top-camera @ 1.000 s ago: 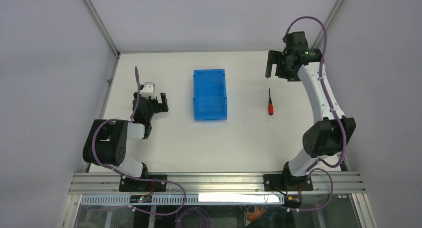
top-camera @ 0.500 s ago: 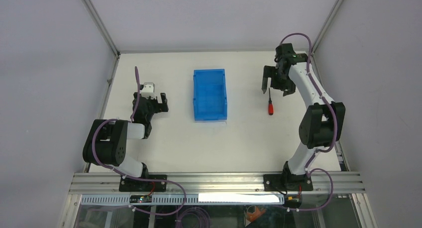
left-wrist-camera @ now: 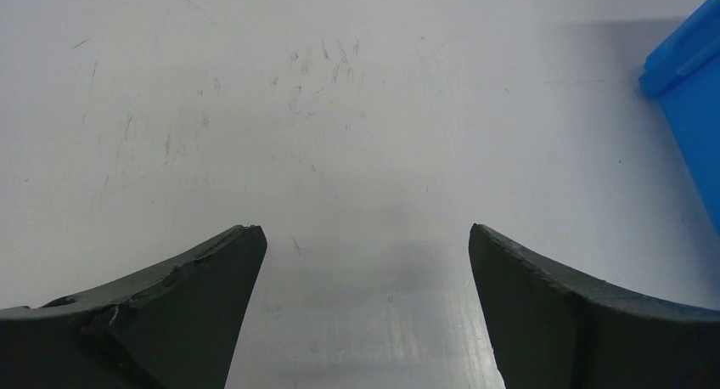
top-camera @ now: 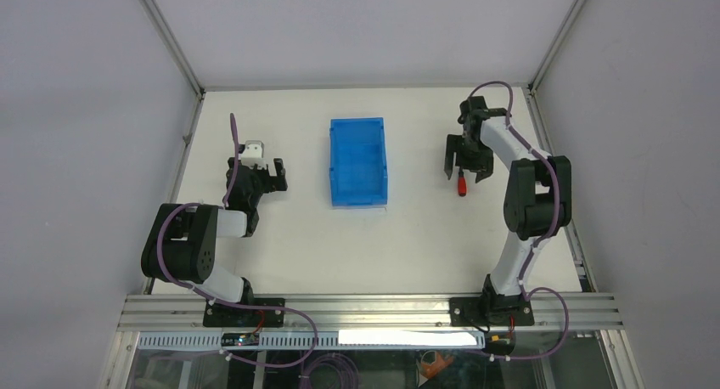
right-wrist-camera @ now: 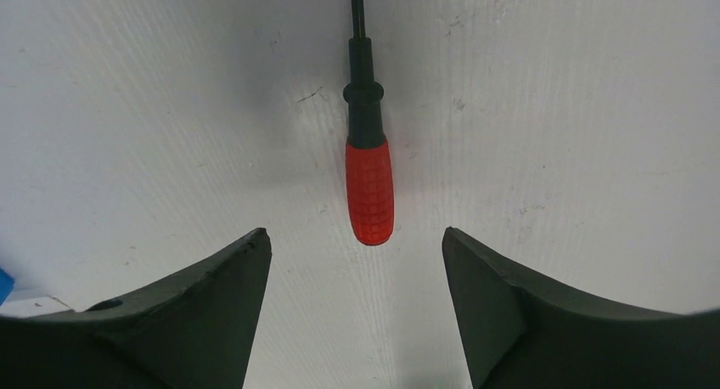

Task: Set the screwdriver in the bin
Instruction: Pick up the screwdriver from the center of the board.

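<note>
The screwdriver [right-wrist-camera: 368, 185], red handle and thin black shaft, lies flat on the white table right of the bin; in the top view its handle [top-camera: 461, 186] shows below my right gripper. The right gripper [right-wrist-camera: 357, 240] is open, low over the table, its fingers either side of the handle's end without touching it; in the top view it [top-camera: 466, 170] hides the shaft. The blue bin [top-camera: 357, 161] stands at the table's middle, with nothing seen inside. My left gripper [left-wrist-camera: 365, 240] is open and empty over bare table left of the bin [left-wrist-camera: 692, 92].
The white table [top-camera: 407, 228] is walled by grey panels and metal posts at left, back and right. An aluminium rail [top-camera: 365, 308] runs along the near edge with both arm bases.
My right arm has swung in and down from the far right, bringing its open gripper over the screwdriver. The left arm, bin and screwdriver have not moved.
</note>
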Available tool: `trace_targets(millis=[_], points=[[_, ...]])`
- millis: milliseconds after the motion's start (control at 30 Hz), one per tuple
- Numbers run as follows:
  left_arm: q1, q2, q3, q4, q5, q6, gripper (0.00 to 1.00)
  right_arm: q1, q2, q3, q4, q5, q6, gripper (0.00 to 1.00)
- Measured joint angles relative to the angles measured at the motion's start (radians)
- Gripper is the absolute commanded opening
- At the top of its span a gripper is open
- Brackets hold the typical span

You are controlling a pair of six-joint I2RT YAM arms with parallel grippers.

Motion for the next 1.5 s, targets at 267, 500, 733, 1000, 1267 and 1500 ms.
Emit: trace_targets(millis=[267,500,733,1000,1267,1500], points=[[0.000,0.000,0.000,0.000,0.000,0.000,0.99,-0.013,0.063,-0.033,0.061,0.014,0.000,0.59],[0.000,0.000,0.000,0.000,0.000,0.000,0.99,-0.030,0.098,-0.034,0.091,0.014,-0.001,0.48],[0.000,0.000,0.000,0.000,0.000,0.000,0.99,-0.032,0.122,-0.034,0.100,0.014,-0.003,0.35],[0.000,0.000,0.000,0.000,0.000,0.000,0.99,-0.032,0.122,-0.034,0.100,0.015,-0.005,0.13],[0.000,0.000,0.000,0.000,0.000,0.000,0.99,-0.032,0.122,-0.034,0.099,0.015,-0.005,0.00],[0.000,0.000,0.000,0.000,0.000,0.000,0.99,-0.032,0.122,-0.034,0.098,0.014,-0.005,0.00]])
